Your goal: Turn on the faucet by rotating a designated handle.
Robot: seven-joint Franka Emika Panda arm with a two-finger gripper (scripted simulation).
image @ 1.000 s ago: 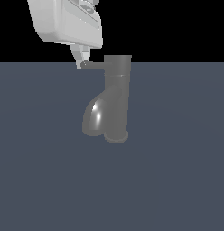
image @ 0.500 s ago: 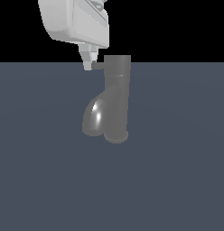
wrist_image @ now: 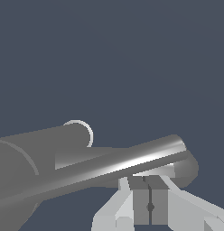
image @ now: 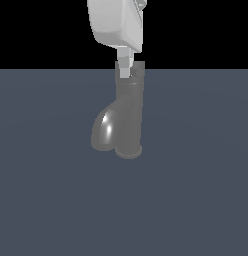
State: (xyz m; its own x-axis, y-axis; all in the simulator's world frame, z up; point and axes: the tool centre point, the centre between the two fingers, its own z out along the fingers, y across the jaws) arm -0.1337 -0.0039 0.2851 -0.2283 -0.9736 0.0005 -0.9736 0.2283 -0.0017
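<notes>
The dark grey faucet (image: 130, 115) stands upright on its round base, and its fat curved spout (image: 103, 131) turns down toward the exterior view's left. My white gripper (image: 124, 71) hangs from above with its fingertips at the faucet's top cap. In the wrist view the thin glossy handle (wrist_image: 132, 162) runs as a straight rod across the picture, out from the faucet's dark body (wrist_image: 37, 149). My gripper (wrist_image: 150, 191) sits right against the rod near its free end, fingers pressed together with only a seam between them. The handle is hard to make out in the exterior view.
The faucet stands on a flat dark blue-grey surface (image: 196, 200) that fills the lower part of the exterior view. The background above it is black. No other objects show.
My gripper has moved toward the exterior view's right, from beside the faucet's cap to directly at it. The faucet's body looks unmoved, but its handle has swung from pointing left round toward the camera.
</notes>
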